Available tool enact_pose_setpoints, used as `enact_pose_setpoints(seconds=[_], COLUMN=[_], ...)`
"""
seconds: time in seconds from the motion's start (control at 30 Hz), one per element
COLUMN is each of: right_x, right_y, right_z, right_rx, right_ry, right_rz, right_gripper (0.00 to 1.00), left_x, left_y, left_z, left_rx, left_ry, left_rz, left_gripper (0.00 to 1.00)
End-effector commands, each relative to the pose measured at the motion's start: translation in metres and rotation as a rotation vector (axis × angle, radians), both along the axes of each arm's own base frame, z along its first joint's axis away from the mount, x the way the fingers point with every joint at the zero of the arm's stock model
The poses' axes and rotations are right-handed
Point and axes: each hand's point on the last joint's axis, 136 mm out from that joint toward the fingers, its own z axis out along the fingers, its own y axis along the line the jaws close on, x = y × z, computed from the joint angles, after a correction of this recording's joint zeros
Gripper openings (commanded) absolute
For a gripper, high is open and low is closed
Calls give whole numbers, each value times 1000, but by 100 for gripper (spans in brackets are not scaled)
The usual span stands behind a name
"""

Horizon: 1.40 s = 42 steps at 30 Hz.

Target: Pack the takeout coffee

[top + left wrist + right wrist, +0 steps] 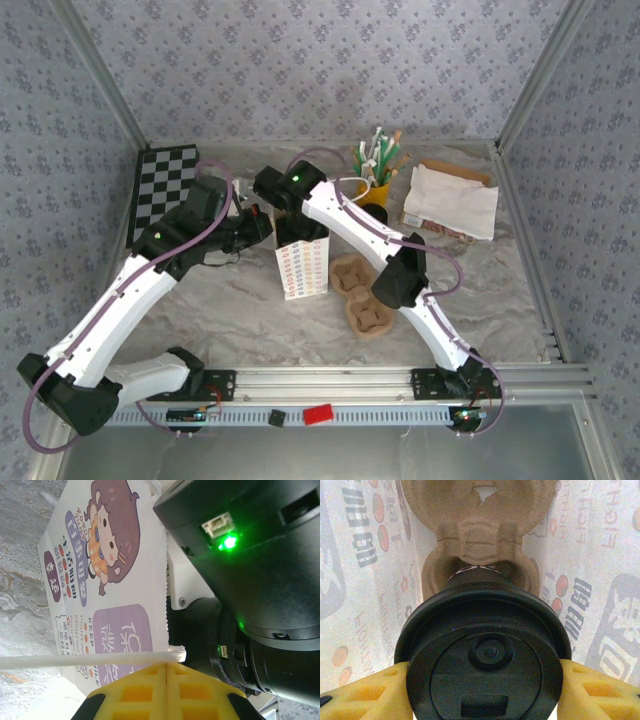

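In the bag (360, 580), black-lidded cup (485, 630) clamped by right gripper (485, 690), left gripper (167, 669) pinching handle (75, 661).

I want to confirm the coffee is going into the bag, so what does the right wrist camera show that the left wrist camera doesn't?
Right wrist, not left: the right end effector gripping the black-lidded takeout coffee over a pulp cup carrier between the paper bag walls. Left wrist, not right: the left end effector shut on the bag's white handle, the cartoon girl printed outside, and the right arm's black housing with a green light. Both: the printed paper bag.
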Motion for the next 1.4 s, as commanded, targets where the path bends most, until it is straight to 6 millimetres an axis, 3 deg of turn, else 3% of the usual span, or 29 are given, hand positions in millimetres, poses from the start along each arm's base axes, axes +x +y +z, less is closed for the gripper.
enact_pose_setpoints(seconds=[0.0, 0.43, 0.83, 1.07, 1.23, 1.37], right_x=[-33, -20, -11, -11, -10, -13], right_y=[-39, -20, -24, -19, -17, -16], right_z=[7, -15, -36, -34, -28, -32], right_rx=[-160, -99, -141, -120, -96, -110], right_ry=[99, 117, 113, 106, 94, 103], right_rz=[36, 30, 24, 24, 20, 25], right_gripper=[53, 53, 52, 52, 52, 52], left_x=[-5, -6, -5, -4, -4, -4], left_y=[4, -1, 0, 2, 4, 4], left_z=[3, 2, 2, 1, 3, 4], left_rx=[29, 19, 24, 39, 41, 43], left_ry=[-4, 3, 3, 5, -3, -3], left_rz=[-11, -26, -23, -15, -9, -11], left_gripper=[0, 0, 0, 1, 12, 13])
